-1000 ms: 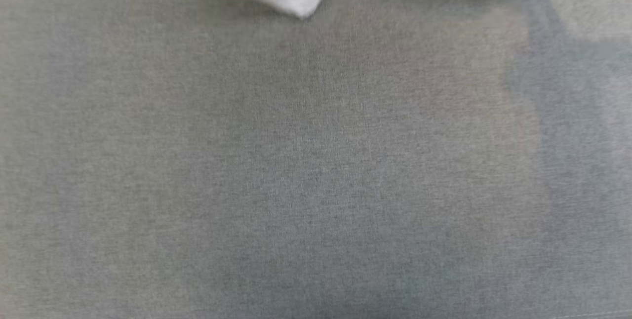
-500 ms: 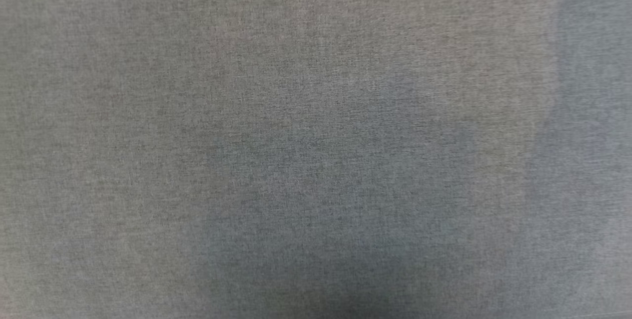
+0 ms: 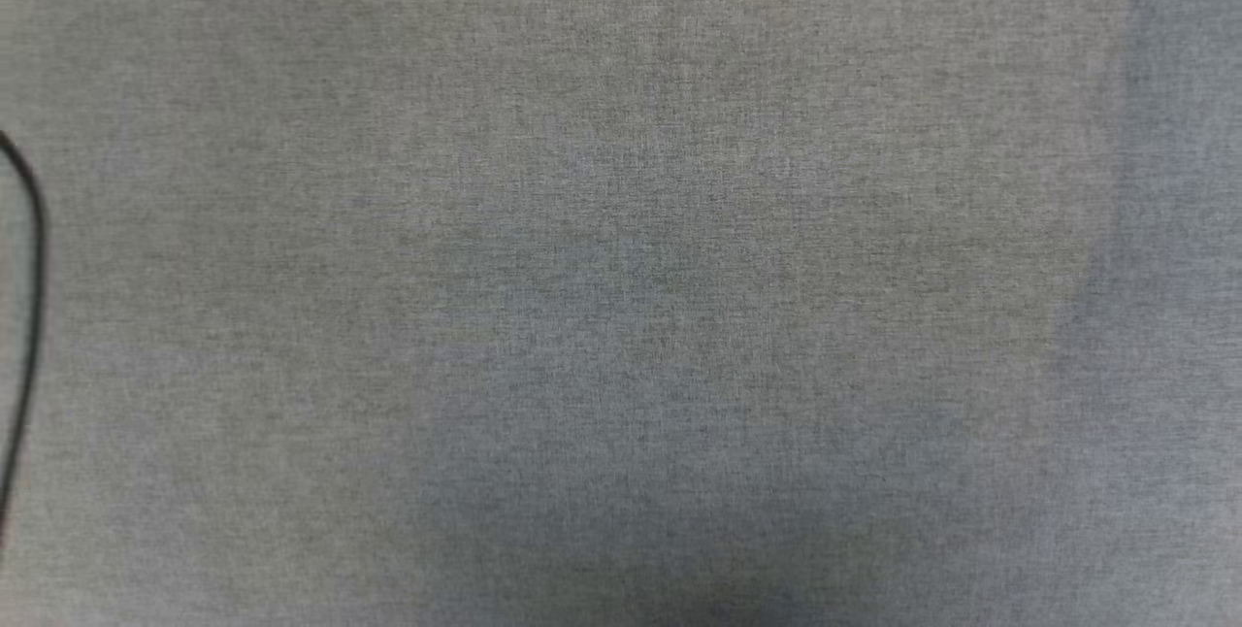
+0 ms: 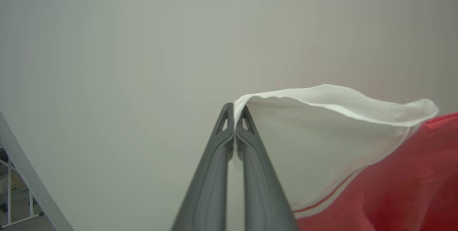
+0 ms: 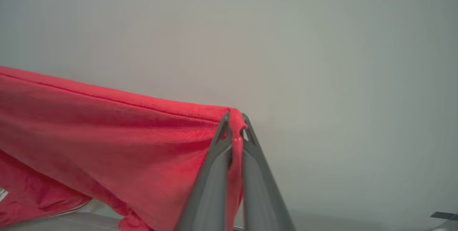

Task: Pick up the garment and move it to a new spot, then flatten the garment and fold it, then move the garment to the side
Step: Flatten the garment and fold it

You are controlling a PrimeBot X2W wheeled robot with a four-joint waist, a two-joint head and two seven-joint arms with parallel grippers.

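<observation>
Garment [image 4: 340,145], sleeve clamped in left end effector [image 4: 234,111], red edge in right end effector [image 5: 234,117]

One garment [image 4: 340,141]; one left pincer [image 4: 235,108]; one right pincer [image 5: 234,117]; one cable [image 3: 39,268].

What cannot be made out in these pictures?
Left wrist view: the garment, pinched by the left gripper, is cut off by the right and bottom edges.
Right wrist view: the right gripper half hides the pinched red hem; the left edge cuts the rest.
Head view: a black cable is cut off by the left edge.
</observation>
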